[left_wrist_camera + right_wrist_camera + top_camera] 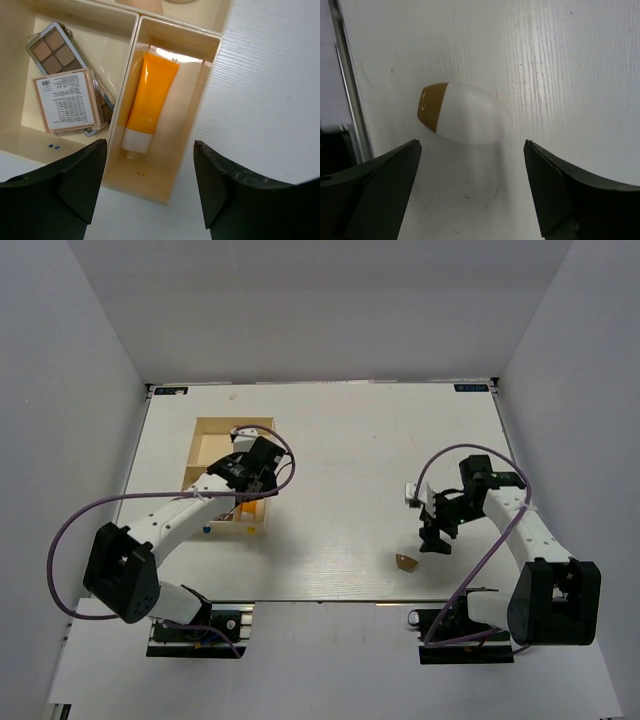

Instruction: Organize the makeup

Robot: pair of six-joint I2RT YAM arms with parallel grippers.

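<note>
The orange white-capped tube (pixel 146 102) lies in a narrow compartment of the pale wooden divided box (pixel 215 65). Brown rectangular palettes (pixel 65 100) lie stacked in the compartment to its left. My left gripper (pixel 150 175) is open and empty above the box's near end; in the top view it (pixel 252 480) hovers over the box (pixel 215 430). The white-tan egg shape (pixel 462 119) lies on its side on the table. My right gripper (pixel 472 170) is open just short of it, jaws wide on either side. In the top view the egg (pixel 405 561) lies left of my right gripper (pixel 435 540).
The white table (pixel 350 440) ends in a front edge close to the egg, with a metal rail (pixel 347 85) showing at the left of the right wrist view. Purple cables loop over both arms. White walls enclose the table on three sides.
</note>
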